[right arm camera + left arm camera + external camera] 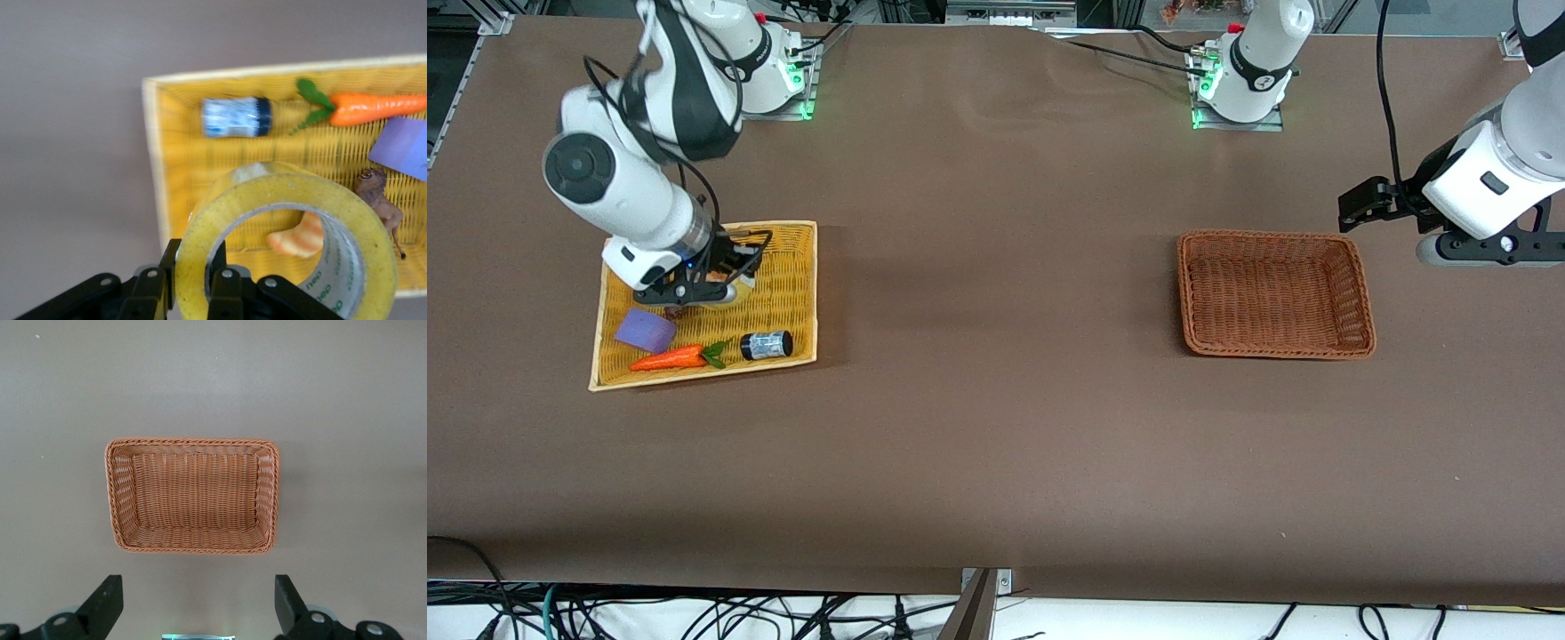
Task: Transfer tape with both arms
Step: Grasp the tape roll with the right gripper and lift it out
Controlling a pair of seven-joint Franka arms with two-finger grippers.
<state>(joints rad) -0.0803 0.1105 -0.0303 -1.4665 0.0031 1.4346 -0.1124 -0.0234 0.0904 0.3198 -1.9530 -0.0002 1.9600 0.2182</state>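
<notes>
Carrot, bottle in yellow tray

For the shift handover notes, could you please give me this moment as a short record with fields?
Right hand: shut on the tape, over the yellow tray
Left hand: open, waiting above the table beside the brown basket, which holds nothing
Also in tray: carrot toy, purple block, small dark jar, croissant toy, brown animal figure
Task stage: tape gripped, not yet handed over
</notes>
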